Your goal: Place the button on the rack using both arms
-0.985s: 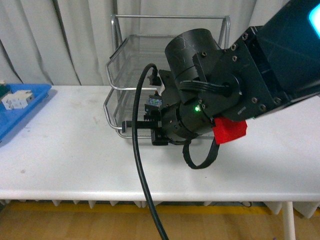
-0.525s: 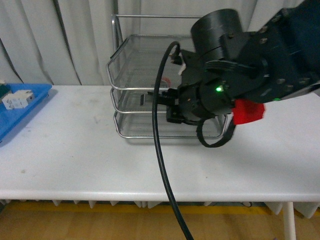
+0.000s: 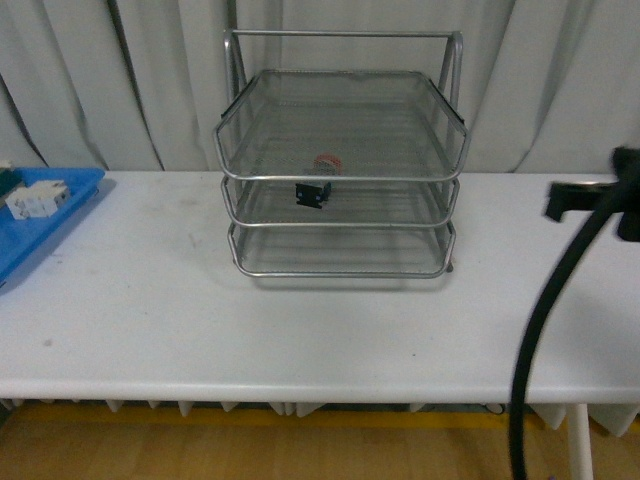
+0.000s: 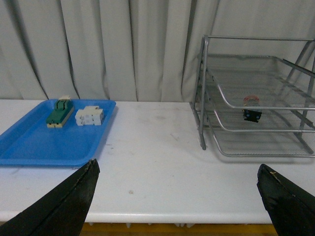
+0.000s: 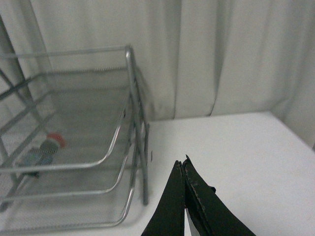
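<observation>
Looks like a robot test lab: plain white worktop against a grey curtain backdrop, wood floor below. Staged props only: wire rack, blue tray with small electrical parts.

The rack is a silver wire-mesh letter tray with three stacked tiers on a tubular frame, standing upright on the white table, its back close to the curtain and its open fronts facing the camera. The button lies on its side in the middle tier — red mushroom cap toward the back, black body with a bluish terminal end toward the front edge. It rests on the mesh left of the tier's centre, free of any gripper.
</observation>
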Controlling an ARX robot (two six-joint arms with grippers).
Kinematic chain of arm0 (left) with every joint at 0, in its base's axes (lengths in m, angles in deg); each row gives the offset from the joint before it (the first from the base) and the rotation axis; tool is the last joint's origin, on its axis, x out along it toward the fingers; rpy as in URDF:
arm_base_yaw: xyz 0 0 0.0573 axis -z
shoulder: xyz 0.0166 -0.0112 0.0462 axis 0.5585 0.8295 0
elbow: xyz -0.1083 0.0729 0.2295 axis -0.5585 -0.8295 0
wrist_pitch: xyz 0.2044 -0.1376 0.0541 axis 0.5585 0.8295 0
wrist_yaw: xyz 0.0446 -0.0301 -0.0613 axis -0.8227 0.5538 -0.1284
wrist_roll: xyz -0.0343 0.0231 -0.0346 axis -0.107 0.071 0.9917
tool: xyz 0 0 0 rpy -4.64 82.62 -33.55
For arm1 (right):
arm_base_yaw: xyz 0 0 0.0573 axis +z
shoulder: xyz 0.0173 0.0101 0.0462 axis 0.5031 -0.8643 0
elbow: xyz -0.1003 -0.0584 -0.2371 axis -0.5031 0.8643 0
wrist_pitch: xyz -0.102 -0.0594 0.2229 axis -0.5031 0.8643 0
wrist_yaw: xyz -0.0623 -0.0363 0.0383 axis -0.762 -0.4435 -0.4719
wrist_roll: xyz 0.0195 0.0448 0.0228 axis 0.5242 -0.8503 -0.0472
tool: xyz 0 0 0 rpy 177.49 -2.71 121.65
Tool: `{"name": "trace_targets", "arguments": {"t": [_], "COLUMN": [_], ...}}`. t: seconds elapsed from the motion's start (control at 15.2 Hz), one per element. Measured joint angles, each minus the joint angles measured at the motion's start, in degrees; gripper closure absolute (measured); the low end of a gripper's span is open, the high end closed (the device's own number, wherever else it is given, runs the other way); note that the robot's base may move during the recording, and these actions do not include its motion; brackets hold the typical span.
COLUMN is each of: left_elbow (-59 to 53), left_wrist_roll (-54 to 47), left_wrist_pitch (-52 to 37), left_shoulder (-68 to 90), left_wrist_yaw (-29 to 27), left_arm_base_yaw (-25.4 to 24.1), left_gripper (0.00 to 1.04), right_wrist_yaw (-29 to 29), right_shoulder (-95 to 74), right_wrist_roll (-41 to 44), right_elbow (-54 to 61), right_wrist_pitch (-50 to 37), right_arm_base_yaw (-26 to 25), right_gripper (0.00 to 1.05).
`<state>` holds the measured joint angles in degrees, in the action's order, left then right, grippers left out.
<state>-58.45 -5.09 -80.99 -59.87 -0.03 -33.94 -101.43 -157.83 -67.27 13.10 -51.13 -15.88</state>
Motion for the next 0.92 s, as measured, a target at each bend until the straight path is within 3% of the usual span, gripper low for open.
{"name": "trace_targets", "arguments": {"t": [0.13,0.39,0.72,0.79,0.92], "left_elbow": [0.0,0.0,0.0,0.0,0.0], "left_wrist_roll": [0.0,0.0,0.0,0.0,0.0], "left_wrist_pitch": [-0.1,0.0,-0.1,-0.1,0.0], "left_shoulder": [0.0,0.0,0.0,0.0,0.0], "left_wrist_yaw": [0.1,0.1,0.1,0.0,0.1], "left_arm_base_yaw": [0.0,0.0,0.0,0.0,0.0], "left_gripper": [0.07,0.07,0.07,0.07,0.07], "right_wrist_yaw": [2.3,6.8,12.3,13.9,14.3], "right_shoulder": [6.4,19.3,35.6,38.8,49.2], "right_wrist_roll": [1.6,2.6,2.6,2.6,2.6], "right_elbow": [6.0,16.5,23.2,24.1,25.8], "right_wrist_pitch": [-2.7,1.3,11.6,14.2,22.3], "right_arm_base_yaw": [-2.8,-7.0,-11.6,-14.2,-14.6], "right_gripper": [1.03,1.03,1.03,1.03,1.03]}}
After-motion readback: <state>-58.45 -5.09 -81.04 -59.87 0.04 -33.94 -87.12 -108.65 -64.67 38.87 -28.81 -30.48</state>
